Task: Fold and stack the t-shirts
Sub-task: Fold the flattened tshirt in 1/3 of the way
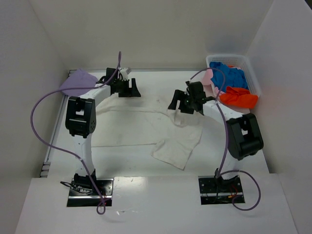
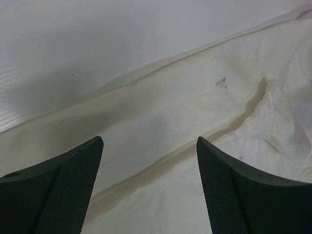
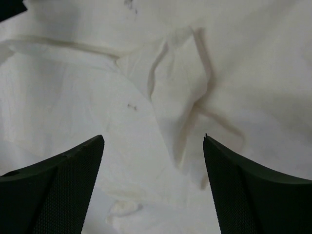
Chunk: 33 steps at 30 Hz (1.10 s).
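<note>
The off-white t-shirt (image 1: pixel 146 131) lies rumpled across the middle of the tabletop (image 1: pixel 122 157). The left gripper (image 1: pixel 130 89) hangs over its far left part and the right gripper (image 1: pixel 181 104) over its right part, both with jaws wide and empty. The lavender t-shirt (image 1: pixel 78 82) occupies the far left corner. The blue t-shirt (image 1: pixel 234 77) and orange-red t-shirt (image 1: pixel 239 98) fill the basket (image 1: pixel 254 74) at the far right corner.

Table (image 1: pixel 156 83): I'm looking at a plain white top.
Basket (image 1: pixel 253 78): white mesh, sitting at the far right corner.
Walls (image 1: pixel 146 34): white panels are enclosing three sides.

Matt, creased off-white cloth shirt (image 1: pixel 146 131)
</note>
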### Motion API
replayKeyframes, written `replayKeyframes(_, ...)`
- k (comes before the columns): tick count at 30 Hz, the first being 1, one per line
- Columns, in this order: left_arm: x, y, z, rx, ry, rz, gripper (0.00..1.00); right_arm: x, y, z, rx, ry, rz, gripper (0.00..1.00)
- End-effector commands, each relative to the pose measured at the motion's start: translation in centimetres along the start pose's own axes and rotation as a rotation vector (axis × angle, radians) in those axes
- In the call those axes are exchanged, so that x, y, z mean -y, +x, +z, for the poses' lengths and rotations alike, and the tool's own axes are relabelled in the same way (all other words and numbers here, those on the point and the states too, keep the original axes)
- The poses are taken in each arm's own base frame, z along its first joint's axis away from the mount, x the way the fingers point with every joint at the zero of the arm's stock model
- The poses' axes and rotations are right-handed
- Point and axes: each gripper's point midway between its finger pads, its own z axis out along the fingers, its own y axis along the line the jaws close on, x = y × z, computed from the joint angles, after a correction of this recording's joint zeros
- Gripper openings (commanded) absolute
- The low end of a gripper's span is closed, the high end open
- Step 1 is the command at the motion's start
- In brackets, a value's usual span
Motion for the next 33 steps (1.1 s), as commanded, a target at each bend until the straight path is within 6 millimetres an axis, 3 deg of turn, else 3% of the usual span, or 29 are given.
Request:
replayKeyframes(1, 0.6, 0.1, 0.7, -0.01, 0.017, 0.047, 0.85, -0.2, -2.4, 2.7, 0.045, 0.015, -0.013, 0.89)
replayKeyframes(6, 0.4, 1.2, 1.4, -0.038, 0.009, 0.038, 0.85, 0.3, -3.5, 5.7, 0.042, 0.029, -0.02, 0.9)
replayKeyframes(11, -0.2, 2.2, 1.9, -0.071, -0.024, 0.026, 0.84, 0.8, -4.1, 6.8, 0.043, 0.052, -0.039, 0.9)
replayKeyframes(18, -0.9, 3.1, 2.7, -0.094, -0.052, -0.039, 0.78, 0.6, -3.9, 7.9, 0.033, 0.02, -0.041, 0.62)
replayKeyframes(22, -1.1, 3.4, 2.9, -0.102, -0.054, -0.052, 0.73, -0.1, -3.1, 8.5, -0.001, -0.014, -0.045, 0.34)
replayKeyframes(26, -1.4, 4.0, 3.1, -0.116, -0.067, -0.07, 0.69, -0.1, -2.4, 9.1, -0.022, -0.01, -0.046, 0.19)
replayKeyframes(29, -1.4, 4.0, 3.1, -0.116, -0.067, -0.07, 0.69, -0.8, -0.9, 9.3, -0.067, -0.023, -0.055, 0.15)
replayKeyframes(31, -1.4, 4.0, 3.1, -0.116, -0.067, -0.07, 0.69, -1.8, -0.9, 9.0, -0.065, -0.044, -0.066, 0.15)
replayKeyframes(33, -1.6, 4.3, 3.4, -0.124, -0.069, -0.074, 0.69, -2.7, 0.8, 8.6, -0.096, -0.066, -0.055, 0.15)
